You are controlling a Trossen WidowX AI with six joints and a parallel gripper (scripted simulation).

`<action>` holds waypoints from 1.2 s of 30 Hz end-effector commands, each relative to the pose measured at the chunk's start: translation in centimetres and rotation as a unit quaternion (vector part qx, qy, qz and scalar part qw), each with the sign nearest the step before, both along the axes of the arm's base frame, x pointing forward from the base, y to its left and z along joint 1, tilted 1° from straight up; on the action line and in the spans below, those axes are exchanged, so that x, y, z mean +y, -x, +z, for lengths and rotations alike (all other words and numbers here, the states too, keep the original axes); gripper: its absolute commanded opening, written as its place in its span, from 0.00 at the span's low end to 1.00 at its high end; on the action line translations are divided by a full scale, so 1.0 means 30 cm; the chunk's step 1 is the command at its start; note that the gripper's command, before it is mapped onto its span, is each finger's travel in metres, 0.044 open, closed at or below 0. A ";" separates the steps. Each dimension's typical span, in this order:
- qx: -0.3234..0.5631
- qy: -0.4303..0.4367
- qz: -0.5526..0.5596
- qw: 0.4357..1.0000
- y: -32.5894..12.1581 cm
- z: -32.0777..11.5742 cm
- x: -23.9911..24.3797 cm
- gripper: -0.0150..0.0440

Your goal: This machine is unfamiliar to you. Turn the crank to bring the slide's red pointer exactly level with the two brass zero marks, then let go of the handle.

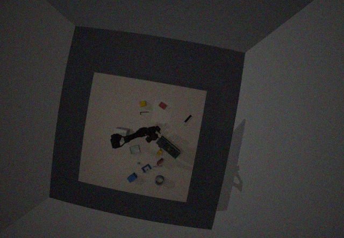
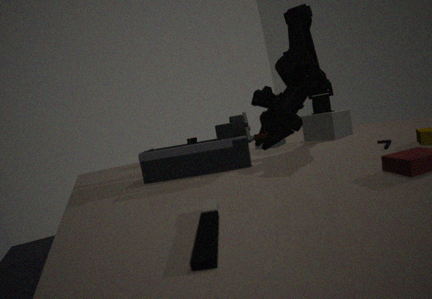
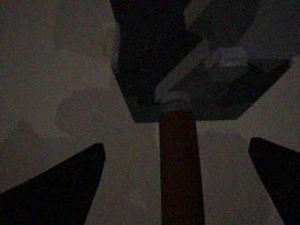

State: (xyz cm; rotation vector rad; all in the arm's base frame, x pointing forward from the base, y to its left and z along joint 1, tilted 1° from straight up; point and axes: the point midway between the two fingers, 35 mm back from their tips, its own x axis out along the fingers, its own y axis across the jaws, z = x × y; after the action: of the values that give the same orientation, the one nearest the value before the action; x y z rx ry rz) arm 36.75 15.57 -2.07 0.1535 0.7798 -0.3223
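The machine is a long dark grey box with a grey block on its top. Its crank arm shows in the wrist view, with a brown-red handle sticking out from its end toward me. My gripper is open. Its fingers stand wide apart on either side of the handle, with a gap on both sides in the wrist view. A small reddish spot shows on the machine's top in the top view. The pointer and the brass zero marks are too small and dark to read.
A yellow block, a red block and a black bar lie apart from the machine. A small yellow piece and a red piece lie close beside it. A blue block lies farther off.
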 end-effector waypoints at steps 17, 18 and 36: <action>-0.004 -0.003 0.000 1.000 -0.016 0.372 0.005 1.00; -0.004 -0.003 -0.001 1.000 -0.014 0.407 0.003 1.00; 0.040 0.007 0.117 0.992 -0.188 0.512 -0.150 1.00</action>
State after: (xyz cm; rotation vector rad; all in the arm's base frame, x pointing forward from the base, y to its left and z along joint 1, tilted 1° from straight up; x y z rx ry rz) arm 40.62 12.39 12.93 0.0672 0.8610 -0.1827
